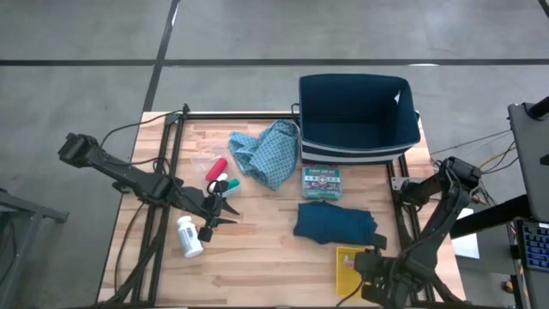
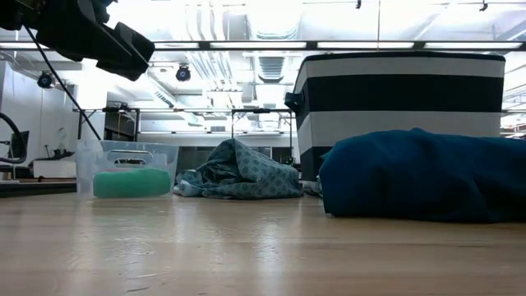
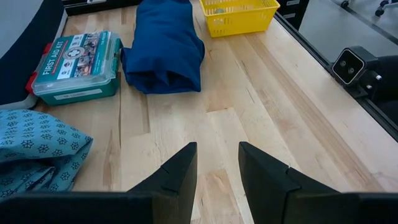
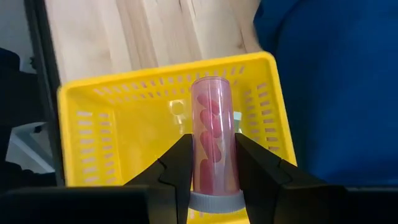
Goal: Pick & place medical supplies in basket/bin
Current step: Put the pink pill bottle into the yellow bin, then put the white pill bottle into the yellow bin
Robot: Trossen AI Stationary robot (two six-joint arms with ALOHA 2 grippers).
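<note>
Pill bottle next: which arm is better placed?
Left, probably. The left gripper hangs empty right beside the white pill bottle. The right gripper is across the table, shut on a clear tube of pink pills over the yellow basket.

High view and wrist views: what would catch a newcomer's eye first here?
The right gripper, at the table's near right corner, holds a clear tube of pink pills over a small yellow basket. Behind it lie a dark teal folded cloth and a big navy bin. The left gripper hangs empty, slightly open, near the white pill bottle.
</note>
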